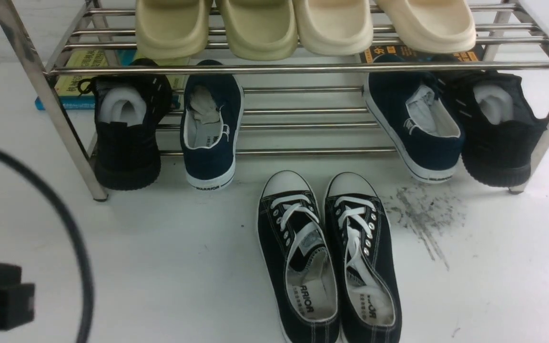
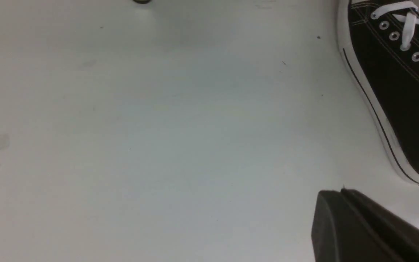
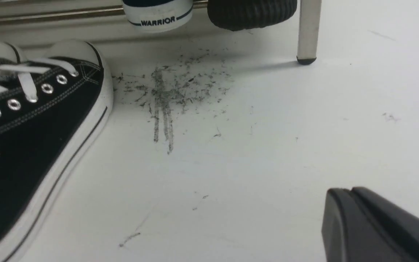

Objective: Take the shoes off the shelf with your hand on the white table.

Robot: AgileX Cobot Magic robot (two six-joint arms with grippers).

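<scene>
The shoes, a pair of black canvas sneakers with white laces and toe caps, stand side by side on the white table [image 1: 169, 247], the left shoe [image 1: 298, 257] touching the right shoe [image 1: 365, 257], toes toward the shelf [image 1: 303, 69]. The chrome shelf's lower tier has an empty gap in its middle. My left gripper [image 2: 340, 193] is shut with nothing in it, well above bare table, beside the left shoe [image 2: 391, 94]. My right gripper [image 3: 351, 191] is also shut and empty, off to the side of the right shoe [image 3: 31, 134]. Neither gripper touches a shoe.
Navy WARRIOR slip-ons [image 1: 211, 124] [image 1: 415, 119] and black knit shoes [image 1: 127, 128] [image 1: 498, 128] sit on the lower tier, cream slippers [image 1: 303, 24] on the upper. Dark scuff streaks [image 1: 422, 219] mark the table by the shelf leg [image 3: 308, 29]. A black cable [image 1: 72, 238] loops at the left.
</scene>
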